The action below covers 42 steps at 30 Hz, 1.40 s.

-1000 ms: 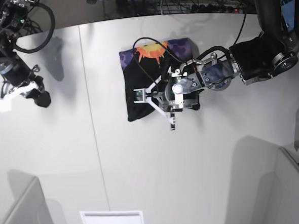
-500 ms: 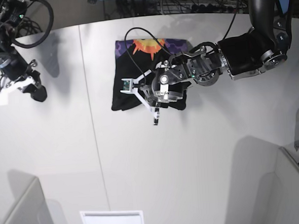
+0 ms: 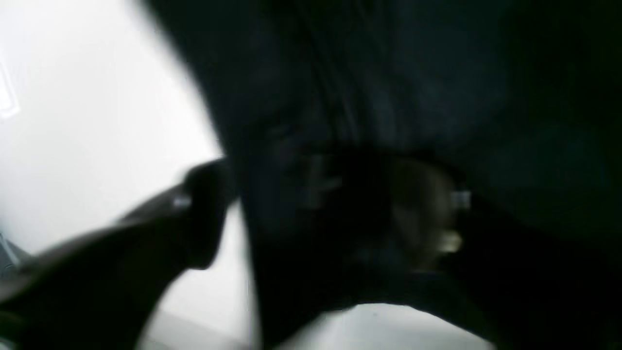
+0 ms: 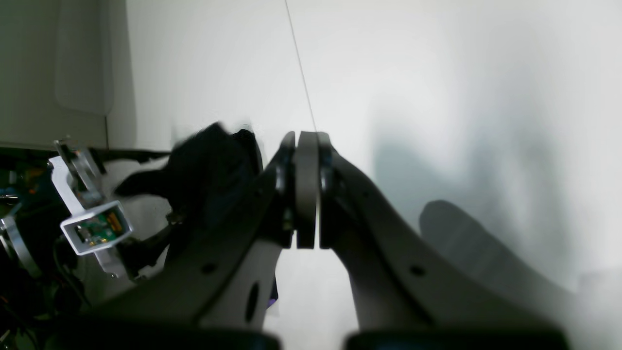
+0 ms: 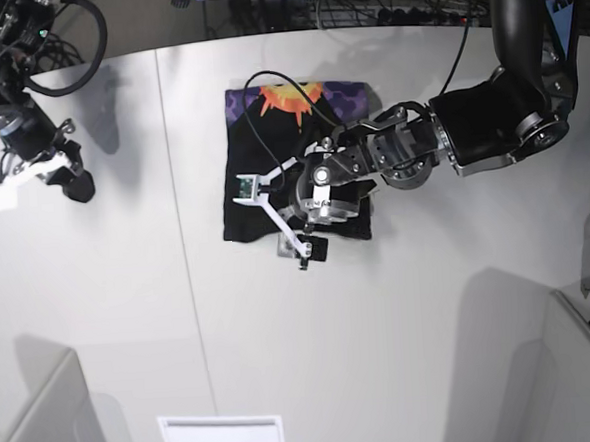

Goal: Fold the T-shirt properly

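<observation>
1. The T-shirt (image 5: pixel 297 171) lies in the upper middle of the base view as a compact folded bundle, black side mostly up, with the orange sun and purple print (image 5: pixel 298 99) showing along its top edge
2. Compared with a second ago, the bundle sits further toward the left of the frame and its lower edge looks squarer; the left arm's wrist has swung from the bundle's right part to its lower middle
3. The left gripper (image 5: pixel 298 243) hangs over the bundle's lower edge, where the black cloth meets the white table (image 5: pixel 403 355). In its own wrist view, the fingers (image 3: pixel 199 214) stand well apart, one over bare table and the other a blurred dark shape against the cloth (half a second back they were drawn in close)
4. My reading: the hem has just been let go, so this fold is laid down and the arm should lift clear without dragging the cloth
5. The right gripper (image 4: pixel 306 189) is pressed fully shut on nothing, parked at the upper left of the base view, well apart from the shirt
</observation>
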Motion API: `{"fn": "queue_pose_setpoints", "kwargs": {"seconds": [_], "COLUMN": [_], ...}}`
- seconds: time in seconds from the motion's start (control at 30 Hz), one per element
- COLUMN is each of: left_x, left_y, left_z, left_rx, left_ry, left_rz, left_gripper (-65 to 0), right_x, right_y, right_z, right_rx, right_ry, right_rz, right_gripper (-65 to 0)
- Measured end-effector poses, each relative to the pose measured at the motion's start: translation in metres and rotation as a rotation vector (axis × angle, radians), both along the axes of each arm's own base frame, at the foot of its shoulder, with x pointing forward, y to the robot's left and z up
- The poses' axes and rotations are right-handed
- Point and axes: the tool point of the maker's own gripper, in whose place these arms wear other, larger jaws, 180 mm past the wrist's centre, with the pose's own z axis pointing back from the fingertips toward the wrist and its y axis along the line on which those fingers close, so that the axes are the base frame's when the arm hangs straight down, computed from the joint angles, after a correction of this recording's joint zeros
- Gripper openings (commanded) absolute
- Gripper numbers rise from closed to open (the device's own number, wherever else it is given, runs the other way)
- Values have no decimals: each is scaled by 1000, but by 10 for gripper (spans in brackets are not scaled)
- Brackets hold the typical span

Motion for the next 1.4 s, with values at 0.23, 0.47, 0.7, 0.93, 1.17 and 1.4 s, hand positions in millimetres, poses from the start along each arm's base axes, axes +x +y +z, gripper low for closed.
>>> {"fn": "queue_pose_setpoints", "kwargs": {"seconds": [0.23, 0.47, 0.7, 0.93, 1.17, 1.4], "left_x": [35, 54, 21, -116, -289, -383], "left_y": [-16, 8, 130, 203, 250, 239], "left_z": [62, 154, 92, 0, -34, -60], "left_rx": [-167, -527, -550, -351, -196, -169], "left_ry": [-100, -245, -151, 104, 316, 522], "left_rz": [64, 289, 761, 1041, 1275, 1310], "left_gripper": [-33, -597, -650, -650, -650, -650], "right_x": [0, -12, -78, -185, -254, -276], "right_y": [1, -14, -70, -74, -29, 64], "right_z": [0, -5, -22, -47, -70, -143], "right_rx": [2, -40, -316, -363, -270, -311], "right_ry": [2, 36, 242, 632, 947, 966], "right_rz": [1, -19, -52, 123, 379, 672], "right_gripper": [-650, -650, -650, -650, -650, -650]}}
